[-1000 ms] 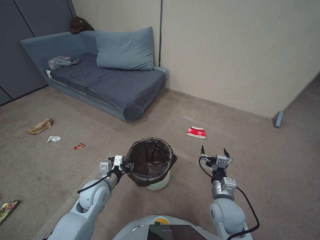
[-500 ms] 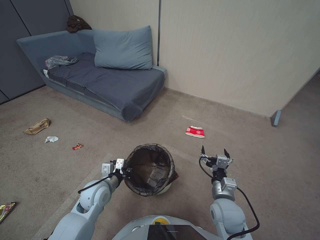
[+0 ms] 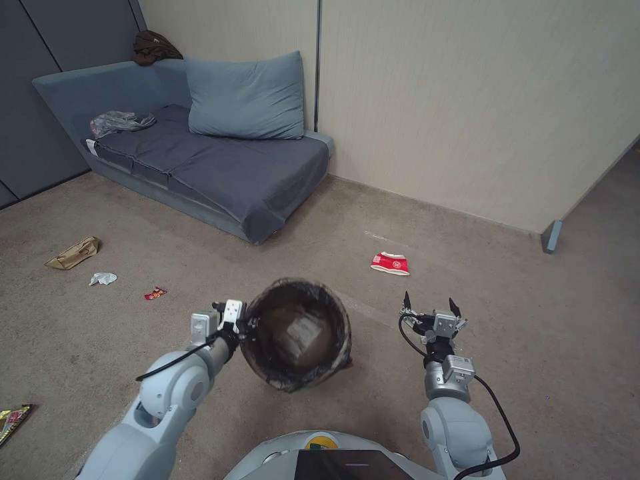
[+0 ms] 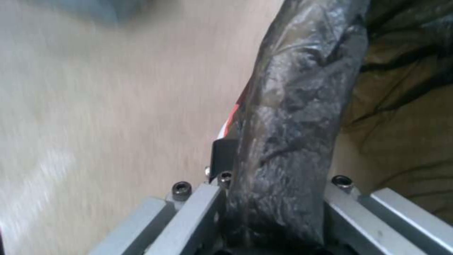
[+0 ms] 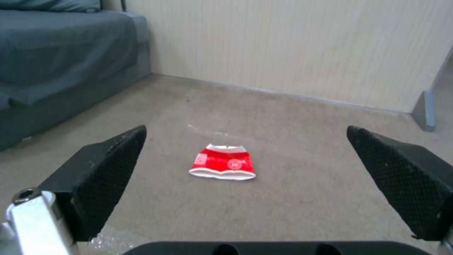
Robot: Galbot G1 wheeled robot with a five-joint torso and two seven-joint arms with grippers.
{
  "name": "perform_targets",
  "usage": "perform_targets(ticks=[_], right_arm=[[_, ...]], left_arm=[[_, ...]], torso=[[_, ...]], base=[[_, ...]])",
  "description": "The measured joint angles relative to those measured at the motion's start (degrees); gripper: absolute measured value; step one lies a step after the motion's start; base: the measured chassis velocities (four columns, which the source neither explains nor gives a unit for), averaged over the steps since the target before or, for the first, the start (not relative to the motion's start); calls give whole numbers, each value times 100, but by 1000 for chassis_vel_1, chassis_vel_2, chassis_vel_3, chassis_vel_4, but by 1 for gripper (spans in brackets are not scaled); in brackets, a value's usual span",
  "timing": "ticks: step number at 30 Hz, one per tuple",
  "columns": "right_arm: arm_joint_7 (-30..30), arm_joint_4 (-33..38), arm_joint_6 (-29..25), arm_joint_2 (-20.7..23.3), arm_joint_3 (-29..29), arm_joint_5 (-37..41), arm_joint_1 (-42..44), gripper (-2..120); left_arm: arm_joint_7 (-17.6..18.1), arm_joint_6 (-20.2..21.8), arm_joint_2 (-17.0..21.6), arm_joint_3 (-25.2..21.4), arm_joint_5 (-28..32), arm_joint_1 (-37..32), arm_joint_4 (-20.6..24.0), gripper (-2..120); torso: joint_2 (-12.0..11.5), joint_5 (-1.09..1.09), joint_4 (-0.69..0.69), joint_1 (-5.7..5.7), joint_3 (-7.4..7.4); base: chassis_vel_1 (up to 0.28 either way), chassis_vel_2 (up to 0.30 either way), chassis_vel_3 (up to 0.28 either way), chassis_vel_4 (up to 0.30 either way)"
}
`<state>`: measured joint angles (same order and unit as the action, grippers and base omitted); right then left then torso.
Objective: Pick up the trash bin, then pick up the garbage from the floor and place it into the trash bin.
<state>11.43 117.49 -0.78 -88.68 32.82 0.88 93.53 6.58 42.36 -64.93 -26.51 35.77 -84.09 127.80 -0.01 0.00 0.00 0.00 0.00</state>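
The trash bin (image 3: pixel 297 333), round with a dark bag liner, hangs tilted above the carpet in front of me. My left gripper (image 3: pixel 245 328) is shut on its rim (image 4: pixel 283 141) at the bin's left side. My right gripper (image 3: pixel 430 305) stands open to the bin's right, and a flattened red-and-white paper cup (image 3: pixel 391 264) (image 5: pixel 223 166) lies on the floor beyond it. More garbage lies to the left: a tan paper bag (image 3: pixel 73 253), a white tissue (image 3: pixel 103 278), a small red wrapper (image 3: pixel 156 293) and a yellow-brown snack wrapper (image 3: pixel 13 421).
A grey-blue sofa (image 3: pixel 200 160) with a cushion and a grey translucent plastic bag (image 3: pixel 120 122) stands against the far wall. A beige partition (image 3: pixel 467 120) runs to the right, ending in a foot (image 3: pixel 553 237). Open carpet lies around me.
My left gripper has raised the trash bin off the floor and tipped its mouth toward the camera; the white base is now hidden. The view shifted slightly. The right arm stayed still.
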Motion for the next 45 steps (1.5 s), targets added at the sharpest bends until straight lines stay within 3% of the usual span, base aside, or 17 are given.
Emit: perform_targets(ticks=[6,13,24,45], right_arm=[[3,0,7,1,1,-22,-19,100],[-10,30,2,5,-2,-31,-22,100],[-129,159,-66,30,25,-24,20,100],[-302,172,-251,69,99,-121,41,100]], left_arm=[[-220,-6,139,-490,26,-167,882,0],[-226,-17,169,-823,80,-264,1558,0],[-56,-18,44,-1082,-112,-412,1589,0],[91,-20,-150,-1131,-247,-413,1561,0]], torso=[[0,0,1,0,0],[1,2,0,0,-1],[1,-1,1,0,0],[1,-1,0,-1,0]], base=[[0,0,0,0],[0,0,0,0],[0,0,0,0],[-53,50,45,-49]])
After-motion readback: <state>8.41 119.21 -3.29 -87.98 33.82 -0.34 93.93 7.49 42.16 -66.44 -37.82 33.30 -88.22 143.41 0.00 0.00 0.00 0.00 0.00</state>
